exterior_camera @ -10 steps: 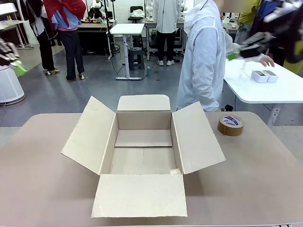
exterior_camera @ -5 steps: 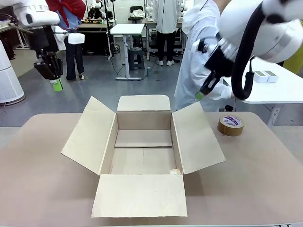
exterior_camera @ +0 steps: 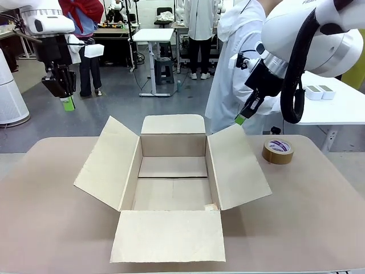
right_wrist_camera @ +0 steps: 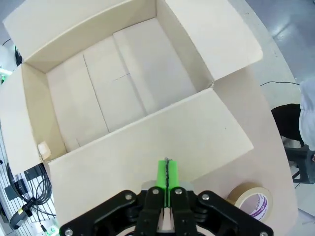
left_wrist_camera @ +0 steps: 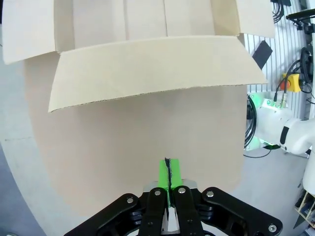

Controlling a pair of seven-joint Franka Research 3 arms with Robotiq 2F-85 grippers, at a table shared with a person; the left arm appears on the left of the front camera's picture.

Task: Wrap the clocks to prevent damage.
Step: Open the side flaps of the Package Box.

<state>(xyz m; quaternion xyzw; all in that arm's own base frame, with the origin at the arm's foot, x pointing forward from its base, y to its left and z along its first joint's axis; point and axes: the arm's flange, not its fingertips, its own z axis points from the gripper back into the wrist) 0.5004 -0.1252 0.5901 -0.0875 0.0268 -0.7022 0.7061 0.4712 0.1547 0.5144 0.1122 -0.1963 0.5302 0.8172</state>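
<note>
Cardboard box (exterior_camera: 173,194) stands open on your beige desk (exterior_camera: 45,217), all four flaps spread.
Both your grippers are pinched closed and empty: left gripper (exterior_camera: 68,104) raised left of the box, right gripper (exterior_camera: 242,119) raised above its right flap. Brown tape roll (exterior_camera: 278,150), label print unreadable, lies right.

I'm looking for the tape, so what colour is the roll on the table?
Brown tape roll, white and purple label; clearest in the front view.
</note>
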